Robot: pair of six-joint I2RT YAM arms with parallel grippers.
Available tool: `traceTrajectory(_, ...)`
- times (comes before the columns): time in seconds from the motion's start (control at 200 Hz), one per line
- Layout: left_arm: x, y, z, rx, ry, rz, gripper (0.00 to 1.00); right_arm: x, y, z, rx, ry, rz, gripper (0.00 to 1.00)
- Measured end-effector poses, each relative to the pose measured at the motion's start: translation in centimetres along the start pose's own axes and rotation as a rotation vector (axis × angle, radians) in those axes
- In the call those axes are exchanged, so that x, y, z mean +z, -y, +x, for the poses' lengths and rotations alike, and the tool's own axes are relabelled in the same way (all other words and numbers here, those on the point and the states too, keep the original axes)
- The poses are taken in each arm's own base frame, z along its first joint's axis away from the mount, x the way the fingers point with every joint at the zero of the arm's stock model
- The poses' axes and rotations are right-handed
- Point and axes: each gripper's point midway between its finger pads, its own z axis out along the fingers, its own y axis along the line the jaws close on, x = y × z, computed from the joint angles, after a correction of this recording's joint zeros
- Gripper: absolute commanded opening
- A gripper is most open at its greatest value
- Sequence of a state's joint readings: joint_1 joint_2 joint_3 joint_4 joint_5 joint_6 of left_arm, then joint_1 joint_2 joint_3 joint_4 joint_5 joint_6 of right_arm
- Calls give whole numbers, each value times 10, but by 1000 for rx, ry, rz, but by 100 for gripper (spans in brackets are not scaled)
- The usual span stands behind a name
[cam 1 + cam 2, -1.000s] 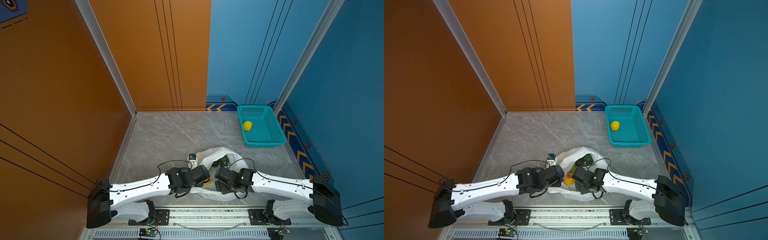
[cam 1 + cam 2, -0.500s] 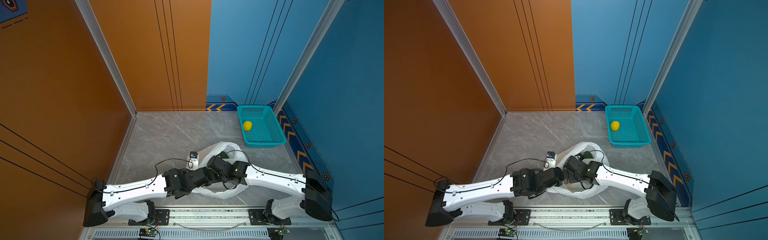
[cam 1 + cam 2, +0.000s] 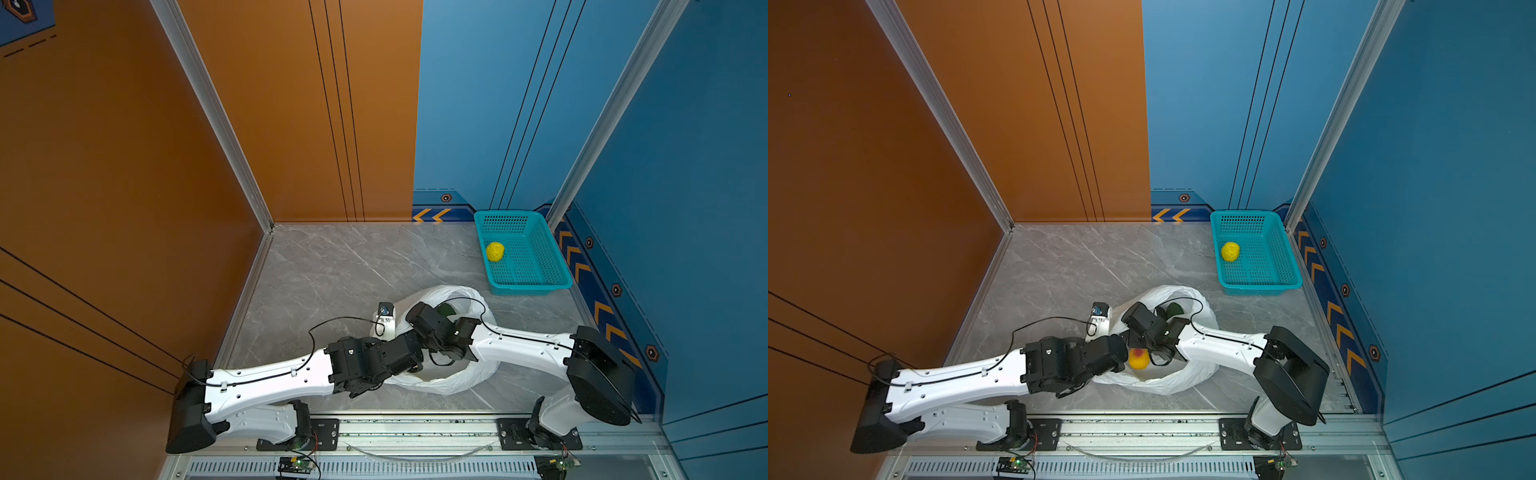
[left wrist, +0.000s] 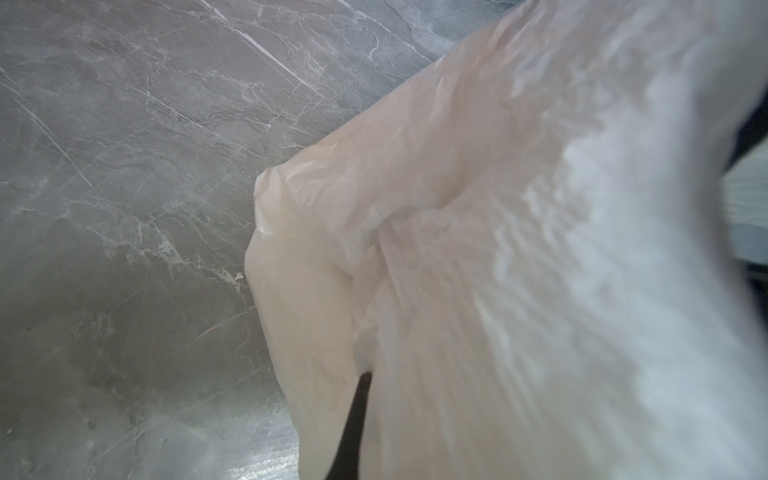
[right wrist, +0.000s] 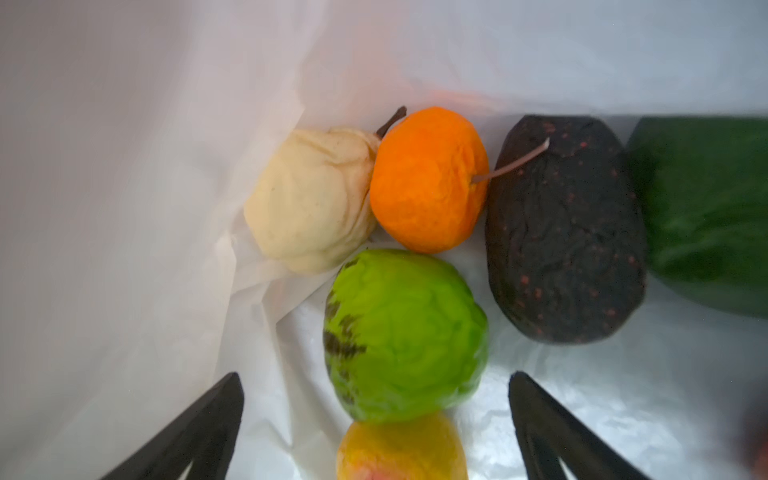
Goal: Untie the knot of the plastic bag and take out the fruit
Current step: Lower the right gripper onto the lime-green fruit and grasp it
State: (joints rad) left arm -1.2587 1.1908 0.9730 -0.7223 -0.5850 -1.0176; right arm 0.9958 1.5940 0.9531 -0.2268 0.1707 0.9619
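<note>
White plastic fills the middle of both top views: the bag point(image 3: 457, 380) lies open-mouthed on the desk point(image 3: 332, 270) with no knot in sight. One yellow fruit point(image 3: 495, 251) sits in the basket point(image 3: 555, 266), and my right arm point(image 3: 523, 347) reaches into the mouth. The left wrist view shows bare desk, taut film and a dark fingertip point(image 4: 357, 415); the left jaws are pressed together, pinching the rim, I judge. In the right wrist view the right jaws are spread wide and flank the green fruit point(image 5: 403, 332) without touching it; orange point(image 5: 428, 178), cream point(image 5: 311, 199) and black point(image 5: 565, 228) crowd beyond. I'd descend straight, straddle the green one, and close without catching film.
</note>
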Motion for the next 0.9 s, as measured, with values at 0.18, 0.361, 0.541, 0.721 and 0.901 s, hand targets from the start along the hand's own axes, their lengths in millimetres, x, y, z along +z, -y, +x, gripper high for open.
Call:
traceTrajectory(0.18,0,0,-1,0,4,-2,0,19,6,-1,24,18,19,90)
traceTrajectory(0.361,0,-2,0,-1,6,-3,0,29,10,0,44,22,23,69)
traceTrajectory(0.541,1,-5,2,-5,6,-4,0,28,9,-1,49,31,13,61)
traceTrajectory(0.721,1,-6,2,-13,6,-4,0,9,5,-9,46,48,-10,60)
traceTrajectory(0.901,2,-7,0,-21,10,-8,0,-29,-2,-16,17,68,-52,60)
